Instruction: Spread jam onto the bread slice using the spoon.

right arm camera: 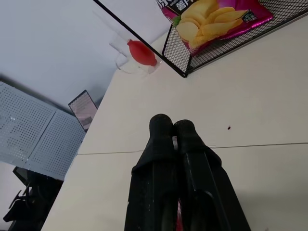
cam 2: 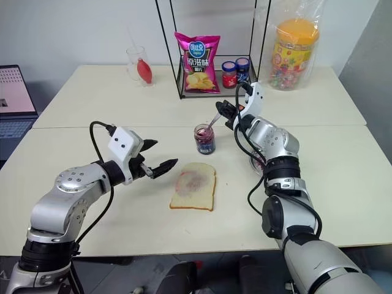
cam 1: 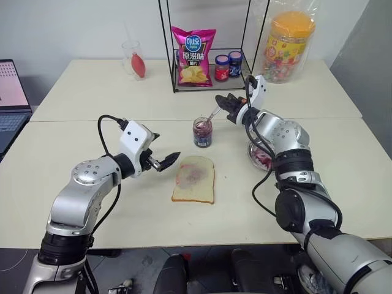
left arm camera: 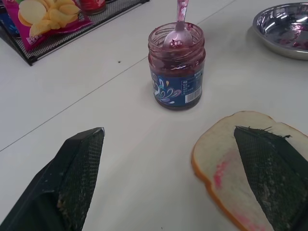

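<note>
Jam [cam 1: 203,136] was kept in its jar behind the bread slice [cam 1: 194,179]; the spoon [left arm camera: 179,29], bowl dipped inside, was clamped slanting by the right gripper [cam 1: 224,101]. Nearer the bread, the left gripper [cam 1: 164,162] was held spread apart.

Left gripper [cam 1: 164,160] spread wide, right gripper [cam 1: 222,101] pinched closed, both raised

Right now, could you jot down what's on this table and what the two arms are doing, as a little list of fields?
jam jar: open, upright, beyond the bread
spoon: bowl in the jar, handle held by the right gripper, shut
bread slice: flat on the table, pinkish smear on top
left gripper: open, hovering beside the bread, holding nothing
metal bowl: jam-stained, right of the jar
wire rack: chip bag, two small jars
</note>
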`<state>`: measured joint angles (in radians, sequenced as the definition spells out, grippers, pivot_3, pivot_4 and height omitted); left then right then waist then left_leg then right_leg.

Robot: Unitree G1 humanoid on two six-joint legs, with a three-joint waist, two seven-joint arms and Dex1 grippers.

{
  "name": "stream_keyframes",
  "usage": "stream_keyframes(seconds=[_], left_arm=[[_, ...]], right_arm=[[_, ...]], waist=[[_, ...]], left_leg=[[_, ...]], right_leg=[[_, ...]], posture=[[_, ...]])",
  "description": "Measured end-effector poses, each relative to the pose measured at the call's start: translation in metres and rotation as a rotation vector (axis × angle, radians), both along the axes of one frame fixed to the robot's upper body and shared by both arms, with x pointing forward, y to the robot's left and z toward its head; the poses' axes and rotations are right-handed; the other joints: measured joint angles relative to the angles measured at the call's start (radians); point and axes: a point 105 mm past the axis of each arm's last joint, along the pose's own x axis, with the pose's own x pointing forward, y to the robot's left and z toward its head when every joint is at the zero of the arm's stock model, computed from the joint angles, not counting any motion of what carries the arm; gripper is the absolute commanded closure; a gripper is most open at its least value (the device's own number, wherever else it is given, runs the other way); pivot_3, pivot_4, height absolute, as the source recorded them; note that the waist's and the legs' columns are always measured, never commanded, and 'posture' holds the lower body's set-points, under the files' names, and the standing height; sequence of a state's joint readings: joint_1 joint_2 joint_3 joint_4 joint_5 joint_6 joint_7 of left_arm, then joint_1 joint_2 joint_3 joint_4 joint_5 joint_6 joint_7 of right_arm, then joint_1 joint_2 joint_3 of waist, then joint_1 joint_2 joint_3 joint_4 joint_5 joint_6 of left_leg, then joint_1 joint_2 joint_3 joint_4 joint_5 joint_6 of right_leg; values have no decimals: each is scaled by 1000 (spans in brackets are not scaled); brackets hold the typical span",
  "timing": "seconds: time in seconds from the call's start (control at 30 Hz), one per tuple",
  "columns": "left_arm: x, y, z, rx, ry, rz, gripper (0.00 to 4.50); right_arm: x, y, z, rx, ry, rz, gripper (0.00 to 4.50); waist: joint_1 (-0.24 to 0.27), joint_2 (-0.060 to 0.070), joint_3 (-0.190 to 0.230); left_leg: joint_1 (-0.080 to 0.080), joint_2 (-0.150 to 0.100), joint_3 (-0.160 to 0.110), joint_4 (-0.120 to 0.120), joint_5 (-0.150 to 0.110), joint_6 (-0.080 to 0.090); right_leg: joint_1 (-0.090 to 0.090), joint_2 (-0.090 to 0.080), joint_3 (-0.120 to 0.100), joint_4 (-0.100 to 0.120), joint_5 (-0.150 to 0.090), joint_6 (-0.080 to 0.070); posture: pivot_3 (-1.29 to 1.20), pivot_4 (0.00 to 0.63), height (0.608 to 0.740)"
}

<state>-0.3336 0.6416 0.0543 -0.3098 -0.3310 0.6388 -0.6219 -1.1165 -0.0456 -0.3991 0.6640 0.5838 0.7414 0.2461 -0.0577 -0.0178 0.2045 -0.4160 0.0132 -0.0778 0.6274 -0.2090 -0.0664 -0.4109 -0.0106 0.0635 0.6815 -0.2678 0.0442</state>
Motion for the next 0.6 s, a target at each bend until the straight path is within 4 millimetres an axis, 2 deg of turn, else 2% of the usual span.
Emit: stream_keyframes(seconds=[0.6], left_arm=[[2,-4,8,-9,-40,-16,0]], right_arm=[[2,-13,12,122,42,-23,4494]], waist=[[0,0,0]], left_leg=[[0,0,0,0,0,0]], right_leg=[[0,0,0,0,0,0]], posture=[[0,150,740]])
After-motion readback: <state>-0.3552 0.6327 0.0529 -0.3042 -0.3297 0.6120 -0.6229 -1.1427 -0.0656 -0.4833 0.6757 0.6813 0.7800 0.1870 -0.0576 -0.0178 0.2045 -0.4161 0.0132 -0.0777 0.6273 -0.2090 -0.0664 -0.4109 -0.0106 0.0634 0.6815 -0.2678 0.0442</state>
